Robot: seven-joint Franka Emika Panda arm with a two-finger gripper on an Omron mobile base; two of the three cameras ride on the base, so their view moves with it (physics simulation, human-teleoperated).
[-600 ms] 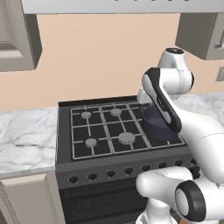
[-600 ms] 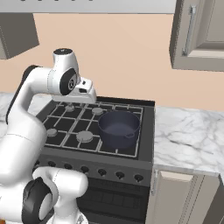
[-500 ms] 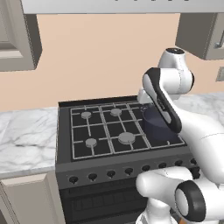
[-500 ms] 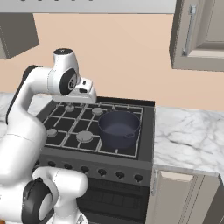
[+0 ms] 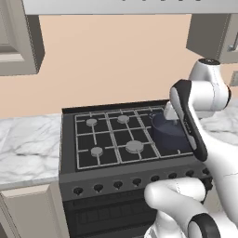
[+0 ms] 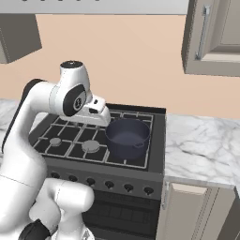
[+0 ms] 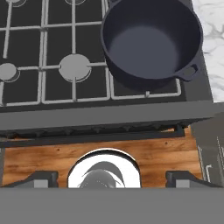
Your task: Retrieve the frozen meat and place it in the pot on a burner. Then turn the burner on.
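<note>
**Pot waits empty; the meat is not yet fetched**

Left base view: the round, dark navy-grey metal pot (image 5: 168, 131) sits on the black gas stove (image 5: 116, 139) at its 3 o'clock side, partly behind the white arm.

Right base view: the pot (image 6: 127, 136) stands on the front right burner, the marble worktop (image 6: 201, 150) at its 3 o'clock.

Hand view: the tool (image 7: 105, 178) hovers with its jaws spread wide, holding nothing; the pot (image 7: 151, 41), at 1 o'clock, is empty. I judge retrieval is the step in hand; next, finding the frozen meat.
</note>
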